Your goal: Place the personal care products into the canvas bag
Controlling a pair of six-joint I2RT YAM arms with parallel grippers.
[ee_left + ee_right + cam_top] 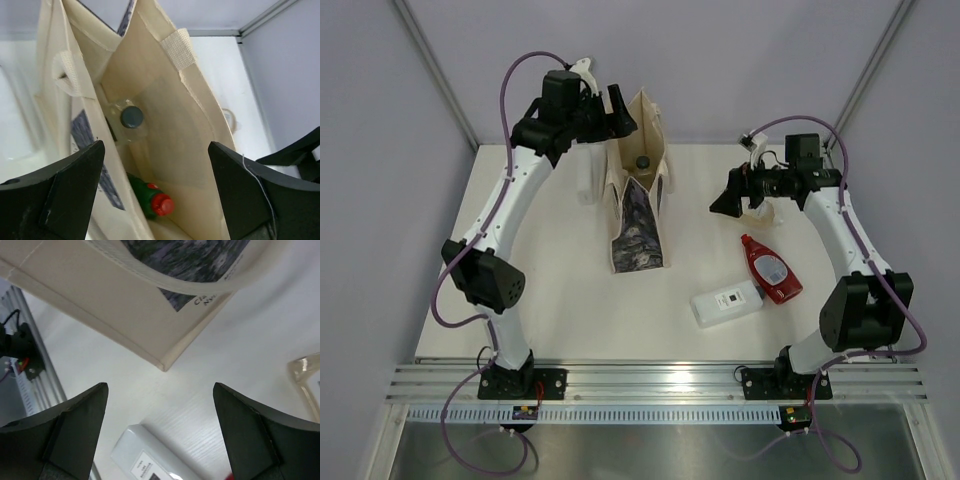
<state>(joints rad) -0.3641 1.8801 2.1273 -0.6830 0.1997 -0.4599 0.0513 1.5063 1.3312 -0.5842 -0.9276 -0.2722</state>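
Observation:
The canvas bag stands upright at the table's middle, mouth open. In the left wrist view the bag holds a clear bottle with a black cap and a green bottle with a red cap. My left gripper is open and empty above the bag's mouth; it also shows in the left wrist view. My right gripper is open and empty to the right of the bag, above the table. A flat red bottle and a white rectangular bottle lie on the table near it.
A pale bottle lies beneath and just right of my right gripper, seen at the right edge of the right wrist view. A white object lies left of the bag. The white rectangular bottle lies below my right gripper.

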